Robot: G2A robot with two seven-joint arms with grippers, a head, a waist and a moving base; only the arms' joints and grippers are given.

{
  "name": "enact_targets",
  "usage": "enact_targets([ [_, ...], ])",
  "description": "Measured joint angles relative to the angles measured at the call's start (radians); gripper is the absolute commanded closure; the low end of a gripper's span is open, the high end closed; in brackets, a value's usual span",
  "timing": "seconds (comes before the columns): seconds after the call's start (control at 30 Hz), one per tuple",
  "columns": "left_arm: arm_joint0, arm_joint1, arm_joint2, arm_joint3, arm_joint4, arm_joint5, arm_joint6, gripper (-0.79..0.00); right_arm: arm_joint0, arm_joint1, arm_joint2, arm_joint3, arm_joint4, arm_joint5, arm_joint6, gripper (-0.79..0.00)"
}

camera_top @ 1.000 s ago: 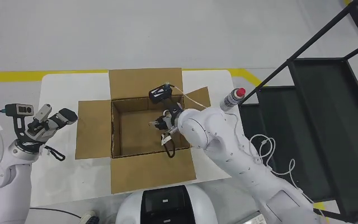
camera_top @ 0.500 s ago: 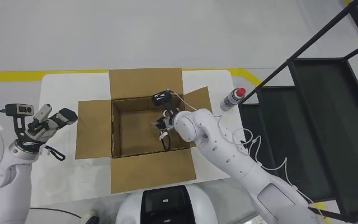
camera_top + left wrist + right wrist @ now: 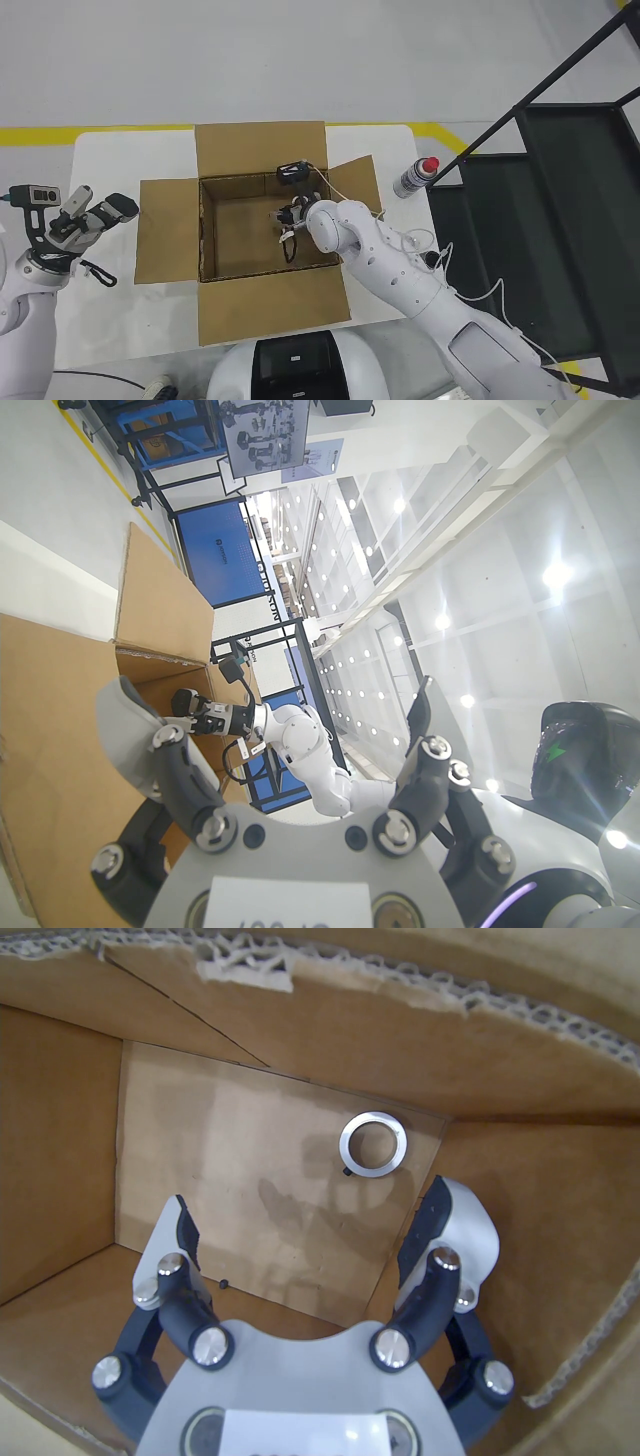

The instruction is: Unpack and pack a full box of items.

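One metal ring (image 3: 373, 1144) lies on the floor of the box (image 3: 60, 1128) near a corner, so I have the right gripper (image 3: 307, 1215) inside the box near it, jaws wide and empty, for a pickup, I judge; left gripper (image 3: 100, 215) hangs open, empty, outside the box.

Glossy white rounded shells covered the right arm (image 3: 400, 265) at the top view's centre right, and a thin black cable (image 3: 246, 689) looped at its wrist. The right gripper (image 3: 308, 1203) and left gripper (image 3: 272, 692) had white fingers (image 3: 472, 1223), black ribbed pads (image 3: 427, 1218), round silver screws (image 3: 210, 1345) and grey plates (image 3: 300, 1378).
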Motion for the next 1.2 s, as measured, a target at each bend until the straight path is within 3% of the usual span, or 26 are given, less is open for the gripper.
enact_targets([
  [0.43,0.0,0.0,0.0,0.0,0.0,0.0,0.0,-0.785,0.0,0.0,0.0,-0.001,-0.001,-0.001,0.001,-0.785],
  [0.87,0.0,0.0,0.0,0.0,0.0,0.0,0.0,-0.785,-0.098,-0.008,-0.01,-0.058,-0.06,0.039,-0.148,-0.785],
  [0.9,0.0,0.0,0.0,0.0,0.0,0.0,0.0,-0.785,-0.098,-0.01,-0.01,-0.058,-0.057,0.049,-0.147,-0.76],
  [0.97,0.0,0.0,0.0,0.0,0.0,0.0,0.0,-0.785,-0.094,-0.015,-0.011,-0.058,-0.06,0.078,-0.145,-0.526],
  [1.0,0.0,0.0,0.0,0.0,0.0,0.0,0.0,-0.785,-0.092,-0.018,-0.014,-0.057,-0.062,0.089,-0.142,-0.505],
  [1.03,0.0,0.0,0.0,0.0,0.0,0.0,0.0,-0.785,-0.088,-0.02,-0.016,-0.055,-0.063,0.1,-0.138,-0.416],
  [1.2,0.0,0.0,0.0,0.0,0.0,0.0,0.0,-0.785,-0.062,-0.038,-0.03,-0.018,-0.084,0.178,-0.138,-0.372],
])
